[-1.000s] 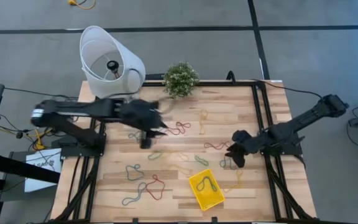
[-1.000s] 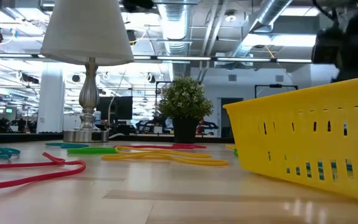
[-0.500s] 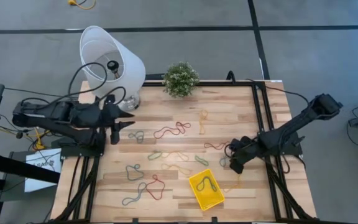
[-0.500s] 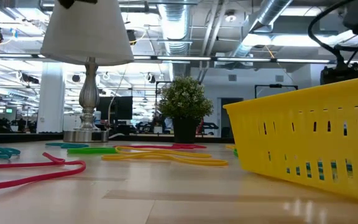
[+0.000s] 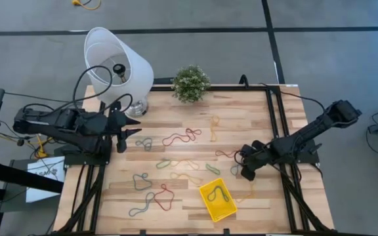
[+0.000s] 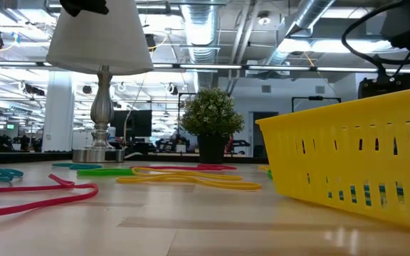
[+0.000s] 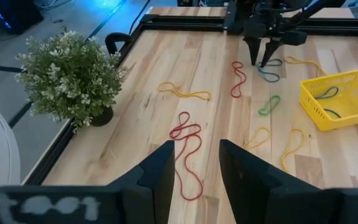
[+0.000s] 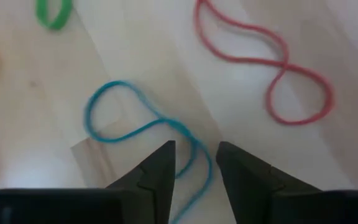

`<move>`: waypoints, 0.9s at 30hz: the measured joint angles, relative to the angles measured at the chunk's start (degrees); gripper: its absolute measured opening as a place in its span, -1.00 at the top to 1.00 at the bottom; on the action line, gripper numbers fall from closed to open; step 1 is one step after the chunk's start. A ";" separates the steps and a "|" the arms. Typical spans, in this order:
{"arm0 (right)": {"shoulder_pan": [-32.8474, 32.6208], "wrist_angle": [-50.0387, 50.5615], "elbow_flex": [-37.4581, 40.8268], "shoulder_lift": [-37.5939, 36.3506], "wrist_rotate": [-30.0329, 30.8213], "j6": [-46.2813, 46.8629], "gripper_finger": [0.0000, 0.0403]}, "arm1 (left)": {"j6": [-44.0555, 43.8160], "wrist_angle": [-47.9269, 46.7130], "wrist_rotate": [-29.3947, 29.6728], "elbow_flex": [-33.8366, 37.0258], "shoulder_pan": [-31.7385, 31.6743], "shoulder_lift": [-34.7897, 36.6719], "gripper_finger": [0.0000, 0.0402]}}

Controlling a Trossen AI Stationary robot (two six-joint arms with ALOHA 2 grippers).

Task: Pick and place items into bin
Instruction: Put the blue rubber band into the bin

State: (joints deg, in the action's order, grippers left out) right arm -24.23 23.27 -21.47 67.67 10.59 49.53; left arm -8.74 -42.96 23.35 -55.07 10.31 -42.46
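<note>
A bright yellow bin (image 5: 218,200) is seen on a pale wooden table (image 5: 254,111). Red (image 8: 272,62), blue (image 8: 138,124) and green (image 8: 53,12) loops are scattered there.

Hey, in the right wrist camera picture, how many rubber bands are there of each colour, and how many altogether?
red band: 1
blue band: 1
green band: 1, cut off by the picture's edge
Total: 3
</note>
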 joint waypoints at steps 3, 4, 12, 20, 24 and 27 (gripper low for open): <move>0.01 0.59 -0.12 0.16 0.38 -0.08 0.41 | -0.02 -0.02 0.00 0.00 0.00 0.10 0.42; 0.02 0.59 -0.19 0.40 0.46 -0.08 0.41 | -0.02 -0.02 0.00 0.00 0.00 0.11 0.42; -0.53 -1.13 -0.80 5.64 2.30 -0.77 0.42 | -0.27 -0.07 -0.07 0.00 0.00 0.09 0.42; -2.46 -2.76 -0.96 5.95 2.42 1.35 0.74 | -0.45 0.07 -0.02 0.00 0.00 0.09 0.42; -2.69 -2.26 -2.99 6.34 2.05 0.58 0.96 | -0.48 0.15 0.00 0.00 0.00 0.09 0.42; -2.80 -1.84 -6.35 5.64 0.66 -2.61 0.98 | -0.48 0.17 -0.01 -0.01 0.00 0.09 0.42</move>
State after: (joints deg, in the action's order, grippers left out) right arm -27.03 21.43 -27.81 73.31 11.25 46.92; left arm -9.21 -42.78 23.35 -55.08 10.31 -42.37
